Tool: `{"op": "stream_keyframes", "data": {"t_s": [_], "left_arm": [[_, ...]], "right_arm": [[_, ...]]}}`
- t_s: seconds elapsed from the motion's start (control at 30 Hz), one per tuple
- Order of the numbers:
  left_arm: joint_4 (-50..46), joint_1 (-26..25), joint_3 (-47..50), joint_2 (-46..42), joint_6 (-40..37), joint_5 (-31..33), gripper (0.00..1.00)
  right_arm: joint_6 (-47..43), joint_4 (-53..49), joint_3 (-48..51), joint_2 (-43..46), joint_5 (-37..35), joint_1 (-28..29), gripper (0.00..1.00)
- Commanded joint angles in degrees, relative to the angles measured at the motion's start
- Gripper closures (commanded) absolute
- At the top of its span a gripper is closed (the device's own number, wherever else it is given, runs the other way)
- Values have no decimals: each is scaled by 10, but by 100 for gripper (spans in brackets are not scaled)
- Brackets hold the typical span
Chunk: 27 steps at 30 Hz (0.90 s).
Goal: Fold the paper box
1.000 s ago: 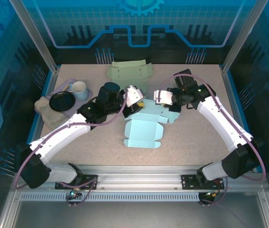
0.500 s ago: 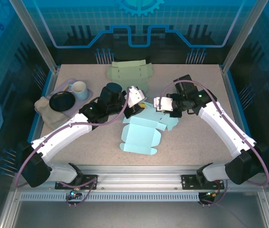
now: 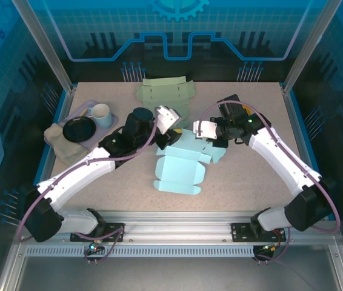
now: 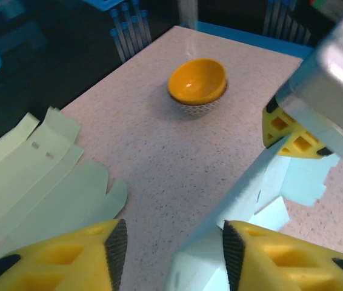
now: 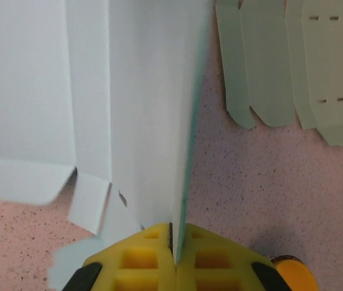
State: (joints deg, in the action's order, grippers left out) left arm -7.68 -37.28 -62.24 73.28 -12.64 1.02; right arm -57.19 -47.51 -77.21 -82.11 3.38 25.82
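Nearest on the tabletop (image 3: 250,176): light-blue paper box (image 3: 179,173), mostly flat, abt centre, just ahead of both arm bases. Its far part is lifted where the two arms meet.

right gripper (image 5: 174,245): jaws pressed together, pinching a raised panel of the box edge-on. The panel stands up btwn the yellow fingers (image 5: 141,257).

left gripper (image 4: 173,248): jaws spread, clear gap btwn the yellow pads (image 4: 68,257). The box's raised edge sits in that gap, close to one pad. Can't tell if it touches.

Over on the left side: beige cloth (image 3: 56,138), black dish (image 3: 78,129) and white mug (image 3: 100,114), the last two on a purple tray (image 3: 80,110), well apart from the box.

Beyond the left gripper, in the left wrist view, an orange bowl (image 4: 197,82) sits on bare tabletop.

Far edge: pale-green flat box blank (image 3: 165,92), unfolded, apart from the blue one.
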Motion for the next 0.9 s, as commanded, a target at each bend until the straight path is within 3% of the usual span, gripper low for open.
{"op": "stream_keyframes", "data": {"t_s": [0.0,0.13,0.27,0.43,0.67,0.87], "left_arm": [[16,21,34,-62,143,85,39],[-32,35,69,-99,251,3,43],[50,34,145,-104,333,-90,47],[131,31,190,-65,378,-100,48],[158,31,175,25,382,-106,47],[171,53,187,63,377,-48,43]], "right_arm": [[44,-8,-30,-41,-46,-4,100],[73,-25,-63,-84,-62,-4,100],[100,-33,-81,-121,-76,-5,100],[106,-41,-82,-149,-56,-7,100],[94,-34,-58,-145,-2,-14,100],[88,-26,-42,-142,7,-19,100]]}}
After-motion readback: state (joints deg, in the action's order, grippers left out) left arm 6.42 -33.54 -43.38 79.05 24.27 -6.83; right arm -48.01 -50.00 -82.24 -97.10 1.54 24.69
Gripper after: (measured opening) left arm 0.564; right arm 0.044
